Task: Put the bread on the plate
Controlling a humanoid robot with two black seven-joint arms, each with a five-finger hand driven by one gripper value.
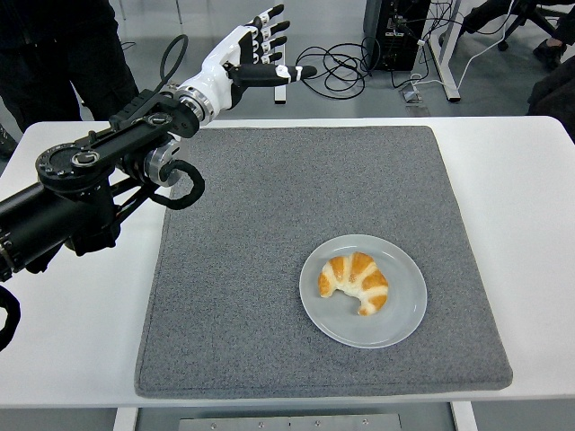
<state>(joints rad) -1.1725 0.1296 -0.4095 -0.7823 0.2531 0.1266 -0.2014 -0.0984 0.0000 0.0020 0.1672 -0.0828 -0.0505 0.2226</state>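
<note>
A golden croissant (354, 280) lies on the round grey plate (402, 321), which sits on the right half of the grey mat (243, 296). My left hand (254, 49) is white with black fingertips, raised above the mat's far left corner, well away from the plate. Its fingers (269, 29) are spread and hold nothing. The black left arm (85, 184) runs in from the left edge over the table. My right arm does not show.
The white table (81, 314) carries the mat. A person in dark clothes (63, 54) stands beyond the far left corner. Cables (337, 63) and a table leg (279, 45) lie on the floor behind.
</note>
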